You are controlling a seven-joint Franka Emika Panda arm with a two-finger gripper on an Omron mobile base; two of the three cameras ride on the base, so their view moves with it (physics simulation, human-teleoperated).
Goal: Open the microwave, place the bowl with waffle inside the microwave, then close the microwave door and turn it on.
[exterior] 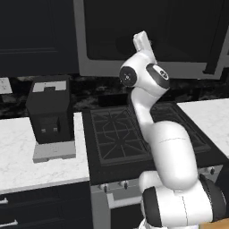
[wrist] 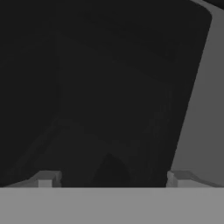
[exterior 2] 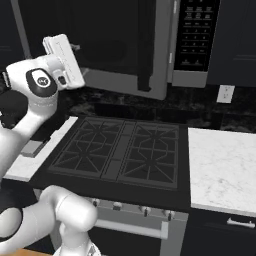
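The microwave (exterior 2: pixel 195 45) hangs above the stove, with its button panel on the right. The microwave door (exterior 2: pixel 115 80), grey-framed with dark glass and a long bar handle (exterior 2: pixel 145 45), stands swung partly out from the box on its handle side. My gripper (exterior 2: pixel 75 47) is raised in front of the left part of the door (exterior: pixel 112 67), close to the glass. In the hand view the gripper (wrist: pixel 112 179) is open, its fingertips (wrist: pixel 46 179) far apart with nothing between them, facing dark glass and a strip of grey frame (wrist: pixel 201 109). The bowl with waffle is hidden.
A black gas stove (exterior 2: pixel 120 150) with grates lies below the microwave. A black coffee machine (exterior: pixel 49 112) stands on the white marble counter (exterior: pixel 18 152) to its left. Another white counter (exterior 2: pixel 225 165) lies to the right. Dark cabinets (exterior: pixel 36 36) flank the microwave.
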